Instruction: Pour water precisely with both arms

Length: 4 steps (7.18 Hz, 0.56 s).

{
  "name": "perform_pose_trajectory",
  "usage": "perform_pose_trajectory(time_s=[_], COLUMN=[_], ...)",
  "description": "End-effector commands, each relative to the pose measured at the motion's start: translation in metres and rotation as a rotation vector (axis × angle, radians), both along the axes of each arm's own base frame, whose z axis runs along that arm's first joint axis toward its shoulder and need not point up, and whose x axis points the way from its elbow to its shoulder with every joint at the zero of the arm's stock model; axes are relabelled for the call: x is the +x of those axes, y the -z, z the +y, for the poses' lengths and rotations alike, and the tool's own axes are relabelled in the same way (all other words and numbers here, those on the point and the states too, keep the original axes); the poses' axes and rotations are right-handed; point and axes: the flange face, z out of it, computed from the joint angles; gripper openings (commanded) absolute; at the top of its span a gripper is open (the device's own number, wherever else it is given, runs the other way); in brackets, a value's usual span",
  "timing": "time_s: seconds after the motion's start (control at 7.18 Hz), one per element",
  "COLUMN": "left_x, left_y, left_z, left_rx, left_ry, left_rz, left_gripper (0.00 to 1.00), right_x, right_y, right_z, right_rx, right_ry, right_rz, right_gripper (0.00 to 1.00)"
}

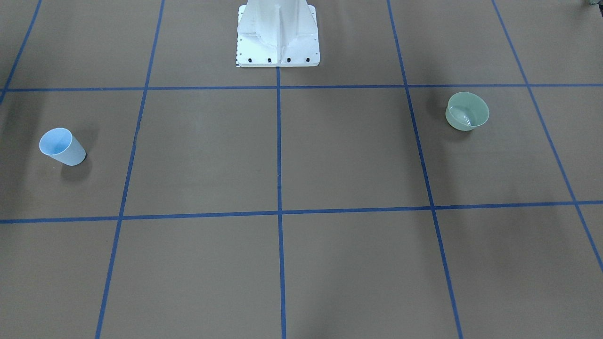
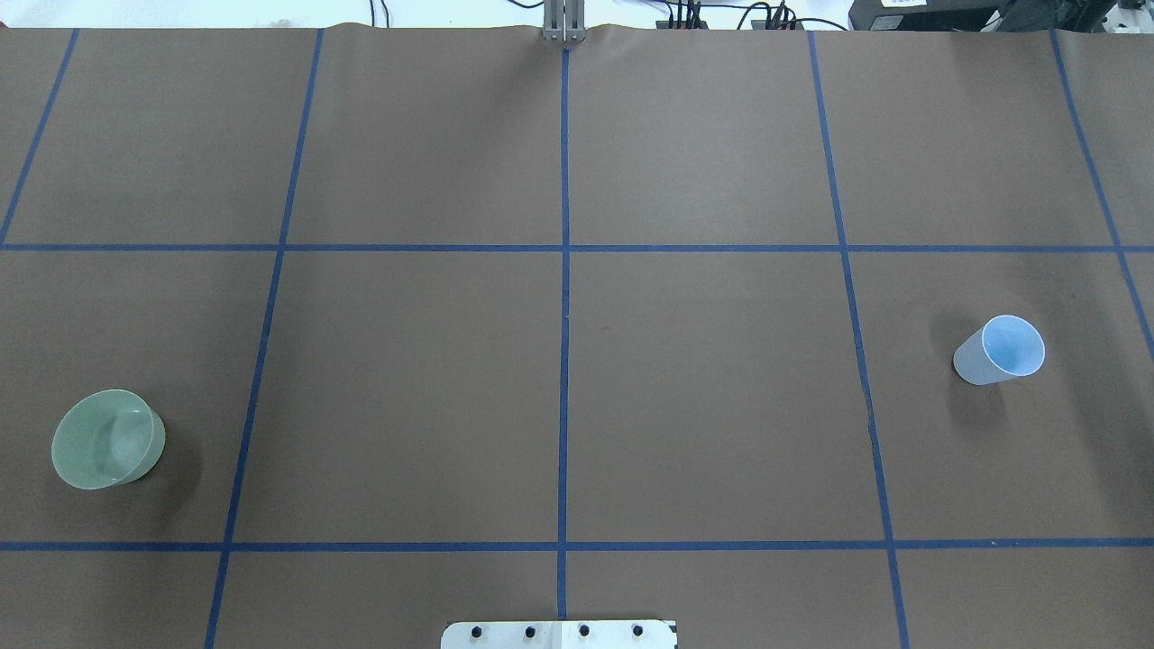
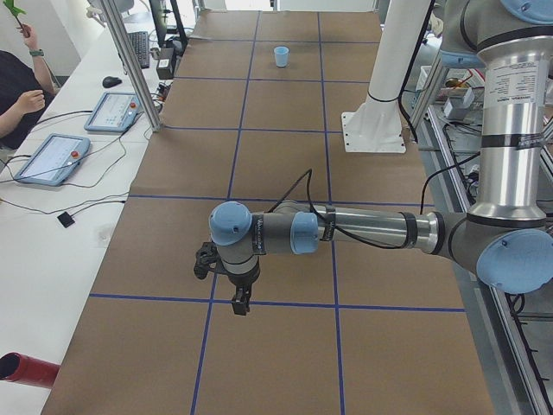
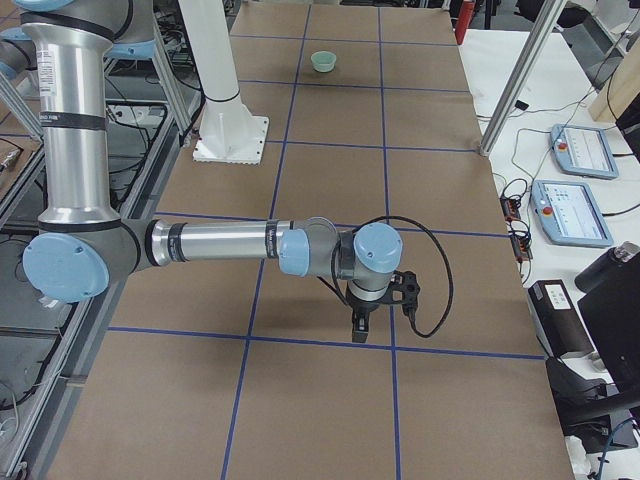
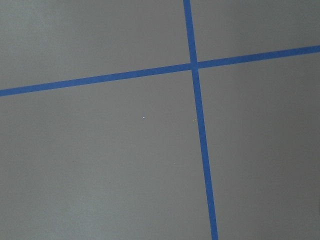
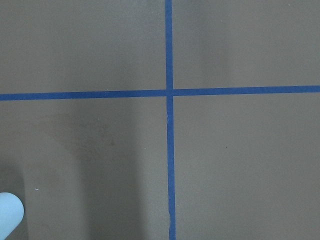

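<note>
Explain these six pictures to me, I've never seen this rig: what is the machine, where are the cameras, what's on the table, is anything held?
The machine is two jointed arms with a white pedestal between them, each ending in a two-finger gripper. Two pictures look down on the table, one from across it, one from behind the robot; neither shows the arms. The side pictures do: one shows the left arm and left gripper, the other the right arm and right gripper. Both grippers hang over the table with nothing in them; open or shut, I cannot tell. The last two come from wrist cameras and show mostly tape lines. On the table stand a blue cup, on the robot's right, and a green bowl, on its left, far apart.
</note>
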Motion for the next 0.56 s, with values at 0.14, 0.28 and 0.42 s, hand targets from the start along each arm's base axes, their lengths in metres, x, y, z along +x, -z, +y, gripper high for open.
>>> perform_pose_trajectory(time_s=[0.14,0.28,0.42], left_x=[0.0000,0.0000,-0.0001], left_y=[0.0003,-0.0004,-0.0020], left_z=[0.0006,0.0013,0.0021], left_rx=[0.002,0.003,0.000], left_ry=[-0.001,-0.004,-0.004], left_rz=[0.000,0.000,-0.001], left_gripper=[1.00,1.00,1.00], right_x=[-0.0001,0.0000,0.0000], right_y=[-0.0042,-0.0058,-0.0051], right_z=[0.0014,0.0022,0.0022], right_rx=[-0.004,-0.007,-0.005], right_ry=[0.005,0.005,0.005], right_rz=[-0.002,0.000,0.000], right_gripper=[0.99,0.99,0.99])
